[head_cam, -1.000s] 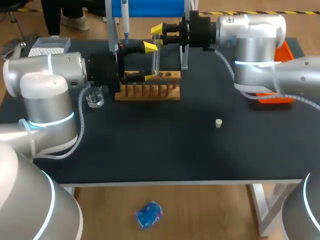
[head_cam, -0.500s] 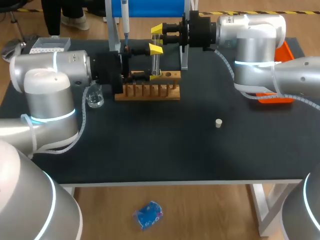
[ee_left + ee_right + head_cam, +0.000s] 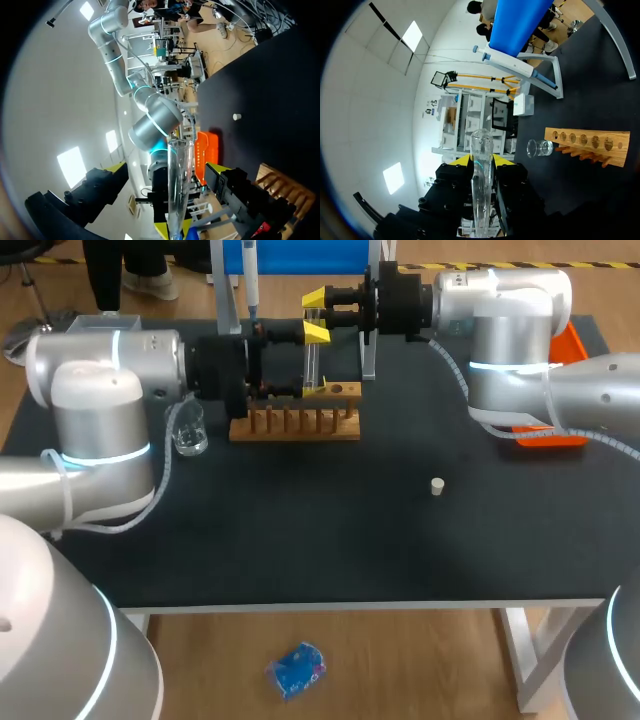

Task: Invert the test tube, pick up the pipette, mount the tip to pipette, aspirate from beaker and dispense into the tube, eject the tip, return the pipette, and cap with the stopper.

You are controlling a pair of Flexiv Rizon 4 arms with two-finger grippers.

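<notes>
head view: right tool point(image 3: 313, 300) grips test tube point(image 3: 311, 360) over rack point(image 3: 295, 425).

The pipette point(image 3: 250, 285) at twelve o'clock loses its top past the frame. The left arm point(image 3: 100, 430) half hides the tip box point(image 3: 98, 332) at ten; the right arm point(image 3: 510, 330) covers much of the orange tray point(image 3: 575, 340) at two. Both wrist views cut off the test tube point(image 3: 178, 190) at its near end.

Black table point(image 3: 330, 540), several items recorded on its surface.
Wooden rack point(image 3: 296, 424) toward the rear, glass beaker point(image 3: 189, 433) near its left end; white stopper point(image 3: 437, 486) alone right of centre; orange tray point(image 3: 572, 344) at the right edge.
</notes>
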